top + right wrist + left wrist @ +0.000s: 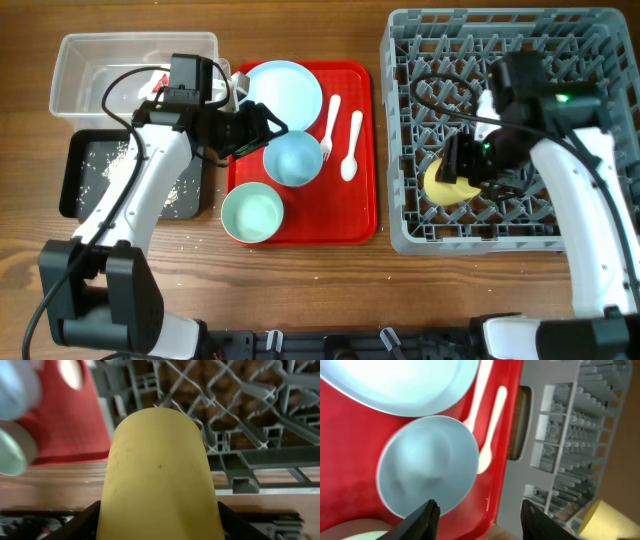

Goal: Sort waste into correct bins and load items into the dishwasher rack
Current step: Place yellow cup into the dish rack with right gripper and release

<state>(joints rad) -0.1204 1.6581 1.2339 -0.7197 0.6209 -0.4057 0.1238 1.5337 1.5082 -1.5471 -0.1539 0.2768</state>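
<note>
Filling the lower middle of the right wrist view, the small yellow cup (159, 460) is clamped between the two fingers of the right end effector (158, 510). Its long axis runs straight out from the wrist toward the near-left corner of the dishwasher rack (500, 243). From overhead the cup sits inside the rack's walls, over the cells closest to the red tray (360, 200). Whether it already rests on the grid floor or hangs a little above it is hard to tell from these angles. The placing move seems to turn on that axis. The cup looks tipped rather than upright, so it probably needs to be lowered and levelled between the pegs before the fingers let go. Across the table (300, 290), the left end effector (480, 515) holds nothing and has its fingers apart over the red tray. The pale blue-white bowl (427, 465) lies just ahead of and below it, offset toward one finger rather than centred in the gap. A small sideways shift would likely be needed to bring the rim between the fingers. The left arm is plainly the nearer one to that bowl. It is also nearer the pale blue plate (285, 92), the mint green bowl (252, 213), the white fork (330, 125) and the spoon (351, 145). All of these lie on the red tray, well apart from the rack.
</note>
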